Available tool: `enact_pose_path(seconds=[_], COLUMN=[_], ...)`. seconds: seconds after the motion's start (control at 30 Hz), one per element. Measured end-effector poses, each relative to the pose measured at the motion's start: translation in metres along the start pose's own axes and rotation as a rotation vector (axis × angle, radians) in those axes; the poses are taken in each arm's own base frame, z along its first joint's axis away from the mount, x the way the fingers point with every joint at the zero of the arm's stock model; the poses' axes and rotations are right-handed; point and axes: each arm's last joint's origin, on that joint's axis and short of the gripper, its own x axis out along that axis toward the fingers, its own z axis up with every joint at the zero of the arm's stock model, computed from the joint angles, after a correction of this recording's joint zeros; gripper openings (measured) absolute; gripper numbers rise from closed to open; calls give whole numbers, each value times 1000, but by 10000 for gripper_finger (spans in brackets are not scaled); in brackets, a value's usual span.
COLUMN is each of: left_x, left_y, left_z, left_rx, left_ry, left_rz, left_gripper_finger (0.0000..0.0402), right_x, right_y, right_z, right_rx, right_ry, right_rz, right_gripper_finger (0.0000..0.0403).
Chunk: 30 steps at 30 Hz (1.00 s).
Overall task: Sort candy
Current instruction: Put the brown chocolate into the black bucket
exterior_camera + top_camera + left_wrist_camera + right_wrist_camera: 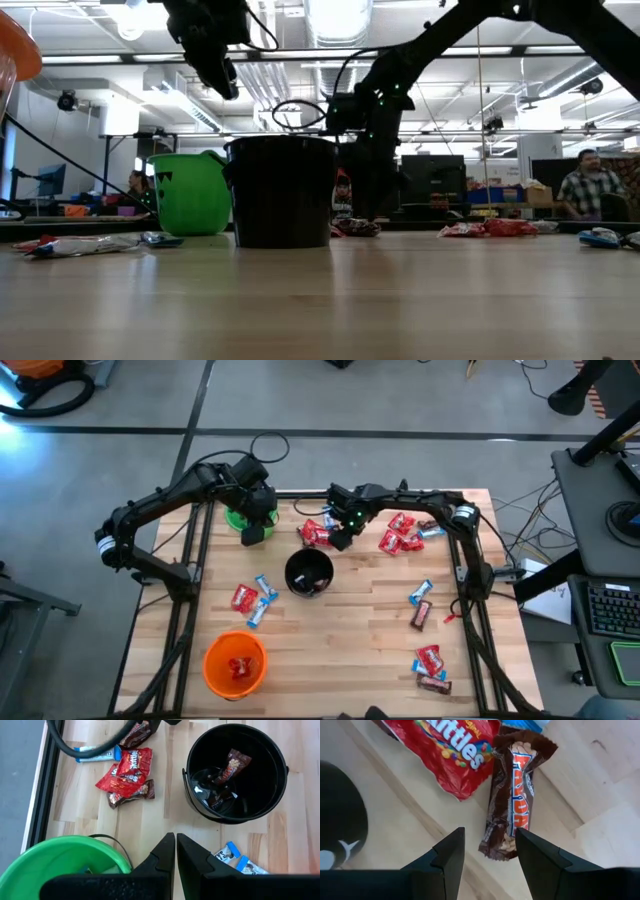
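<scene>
**Sorting under way, most candy still on the table**

Taking the round black plastic bucket [309, 573] near the middle of the wooden slat table [340, 650] as landmark: it already holds a few dark brown wrapped bars [229, 767], and the orange plastic cup [236, 663] at the near-left of it holds some red pieces. What the green plastic cup [240, 518] at the far-left holds cannot be told.

Much remains loose: a pile of shiny red and brown wrappers [316, 533] just behind the bucket, another pile [404, 532] farther right, blue-and-white and red bars [252, 598] to its left, and scattered pieces [428, 662] at the near-right.

The right gripper [487, 851] hovers over the pile behind the bucket, fingers spread and empty, straddling the end of a brown wrapped bar [512, 802] beside a red Skittles packet [451, 746]. The left gripper [176, 851] hangs clenched and empty by the green cup.

By my judgement, less than half is sorted.
</scene>
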Motion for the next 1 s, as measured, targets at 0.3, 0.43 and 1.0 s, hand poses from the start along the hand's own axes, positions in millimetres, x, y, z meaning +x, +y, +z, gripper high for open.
enact_pose_path(seconds=[0.3, 0.43, 1.0], left_x=[0, 0, 0], left_y=[0, 0, 0], left_z=[0, 0, 0], left_rx=[0, 0, 0], left_ry=[0, 1, 1], left_rz=[1, 1, 2], left_gripper_finger=[0, 0, 0], right_x=[-3, -1, 9], right_y=[-2, -9, -19], right_z=[7, 9, 10], right_rx=[-8, 0, 33], right_ry=[-69, -69, -47], right_rz=[10, -3, 2], right_gripper_finger=[167, 167, 167])
